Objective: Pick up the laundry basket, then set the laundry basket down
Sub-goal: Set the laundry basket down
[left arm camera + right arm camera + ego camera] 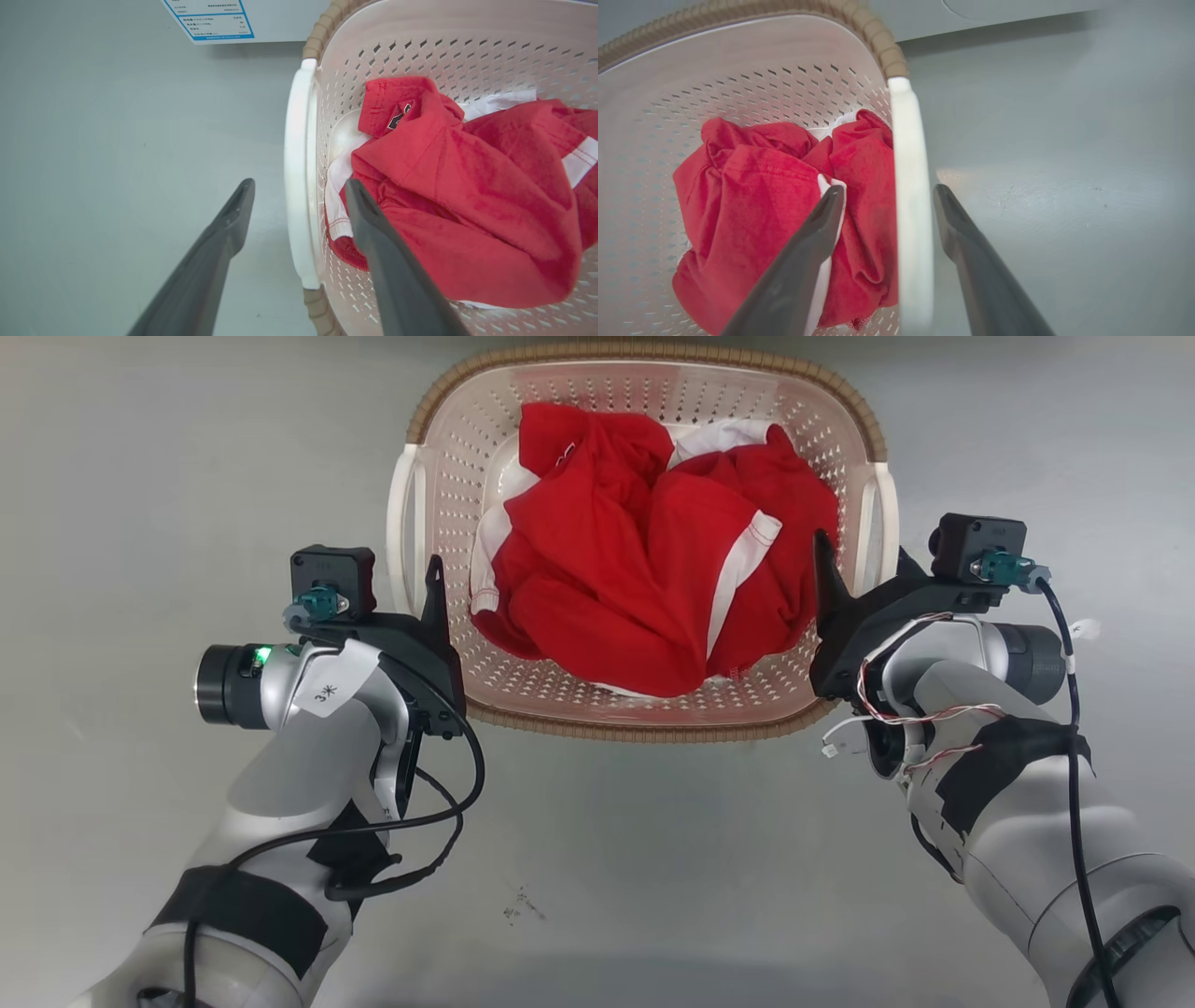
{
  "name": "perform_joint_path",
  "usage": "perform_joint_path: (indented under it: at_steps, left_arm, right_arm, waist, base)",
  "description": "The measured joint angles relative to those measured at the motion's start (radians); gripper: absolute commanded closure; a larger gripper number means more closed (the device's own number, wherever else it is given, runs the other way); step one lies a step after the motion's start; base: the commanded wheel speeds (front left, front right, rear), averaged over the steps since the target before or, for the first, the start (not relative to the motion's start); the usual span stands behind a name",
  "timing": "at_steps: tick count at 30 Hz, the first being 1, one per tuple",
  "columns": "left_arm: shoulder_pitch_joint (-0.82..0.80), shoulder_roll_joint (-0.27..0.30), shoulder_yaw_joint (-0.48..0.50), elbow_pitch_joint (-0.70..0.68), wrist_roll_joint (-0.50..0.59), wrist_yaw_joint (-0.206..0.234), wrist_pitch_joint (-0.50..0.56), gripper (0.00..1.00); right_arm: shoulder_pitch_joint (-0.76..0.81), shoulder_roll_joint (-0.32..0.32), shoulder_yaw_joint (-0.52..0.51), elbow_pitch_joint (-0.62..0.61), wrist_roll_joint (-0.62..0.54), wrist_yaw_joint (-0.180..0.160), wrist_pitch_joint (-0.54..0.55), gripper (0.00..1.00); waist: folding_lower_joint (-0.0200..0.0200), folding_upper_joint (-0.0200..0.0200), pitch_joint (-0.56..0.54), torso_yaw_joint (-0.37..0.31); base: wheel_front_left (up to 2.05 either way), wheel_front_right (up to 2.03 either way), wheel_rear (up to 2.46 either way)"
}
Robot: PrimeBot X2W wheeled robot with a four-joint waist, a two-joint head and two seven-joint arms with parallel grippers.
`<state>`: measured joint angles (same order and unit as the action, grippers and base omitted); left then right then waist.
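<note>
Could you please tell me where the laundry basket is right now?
The laundry basket sits top-centre in the head view on the grey floor, between the left gripper and right gripper, each open astride a white side handle.

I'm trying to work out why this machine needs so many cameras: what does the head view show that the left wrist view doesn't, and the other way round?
Head view: the whole cream perforated plastic laundry basket with its brown woven-look rim, and the right tool open astride the right white handle.
Left wrist view: a blue-bordered printed label on a white panel beyond the basket.
Both: the left tool open astride the left white handle, the crumpled red-and-white clothing inside, and the grey floor.
</note>
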<state>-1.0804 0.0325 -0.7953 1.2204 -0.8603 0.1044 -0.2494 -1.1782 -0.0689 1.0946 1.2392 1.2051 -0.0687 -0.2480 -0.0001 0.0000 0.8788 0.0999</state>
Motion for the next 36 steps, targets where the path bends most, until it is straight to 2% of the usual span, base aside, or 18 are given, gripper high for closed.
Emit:
perform_joint_path:
  at_steps: [9, 17, 25, 36]
  left_arm:
    - [0.041, 0.001, 0.012, 0.006, -0.001, -0.018, 0.000, 0.00]
    - [0.079, 0.007, 0.050, -0.016, -0.012, -0.030, 0.000, 0.00]
    - [0.153, 0.037, 0.093, -0.080, -0.010, -0.043, 0.000, 0.00]
    - [0.316, 0.056, 0.160, -0.219, 0.017, -0.037, 0.000, 0.00]
  right_arm:
    - [0.017, 0.000, 0.005, 0.010, -0.018, 0.008, -0.001, 0.00]
    - [0.049, -0.001, -0.006, 0.016, -0.018, 0.030, -0.001, 0.00]
    - [0.095, -0.005, -0.054, -0.015, -0.018, 0.061, -0.001, 0.00]
    - [0.239, -0.013, -0.165, -0.096, -0.021, 0.061, -0.001, 0.00]
  waist:
    - [0.0000, -0.0001, -0.072, -0.001]
    - [0.0000, 0.0000, -0.168, -0.003]
    - [-0.0001, -0.0001, -0.294, -0.007]
    - [-0.0001, -0.0001, -0.455, -0.022]
  base:
    - [0.00, 0.00, 0.00]
    - [0.00, 0.00, 0.00]
    - [0.00, 0.00, 0.00]
    - [0.00, 0.00, 0.00]
